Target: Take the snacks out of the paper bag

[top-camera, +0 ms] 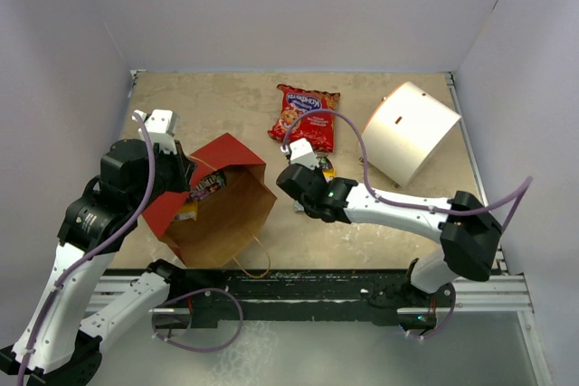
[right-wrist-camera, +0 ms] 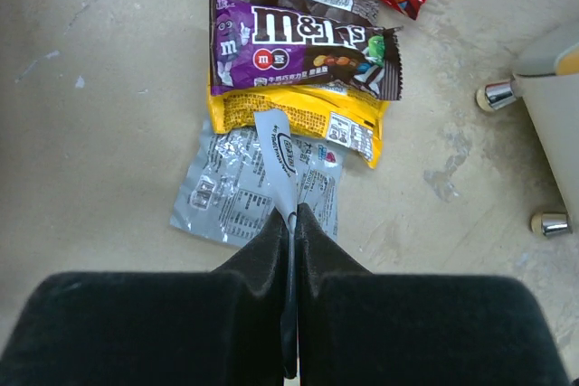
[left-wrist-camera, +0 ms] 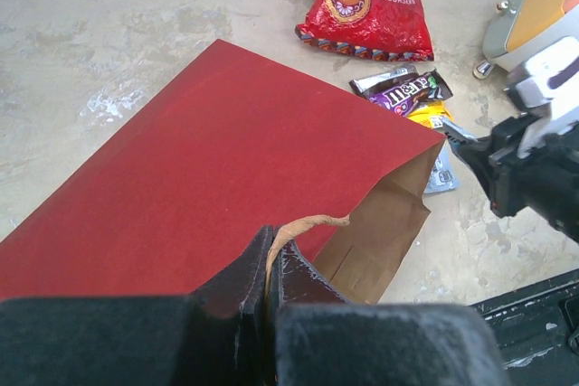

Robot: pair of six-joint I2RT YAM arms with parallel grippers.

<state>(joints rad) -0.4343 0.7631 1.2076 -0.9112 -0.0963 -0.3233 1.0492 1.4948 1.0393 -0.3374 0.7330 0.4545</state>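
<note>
1. Right gripper (right-wrist-camera: 291, 216) is clamped on a silver foil pack (right-wrist-camera: 277, 146), low over the table (right-wrist-camera: 99, 88), just beside the candy packet (right-wrist-camera: 298, 42) (cookie bag (top-camera: 306, 117) lies beyond).
2. My left gripper (left-wrist-camera: 271, 255) is closed, pinching the paper bag (left-wrist-camera: 226, 151) by its handle (left-wrist-camera: 312, 223).
3. Best move, I think: lower the pack, let go, then lift straight up so nothing drags.

The left arm (top-camera: 90, 219) and right arm (top-camera: 398, 208) are wearing smooth white shells between bulky black joint housings. A thin lilac cable (top-camera: 151, 178) is looping along each one, and a small white block (top-camera: 161, 122) is capping each wrist. The left claw (left-wrist-camera: 270, 241) and right claw (right-wrist-camera: 291, 219) are showing matte black, wedge-shaped fingers, faintly scuffed
</note>
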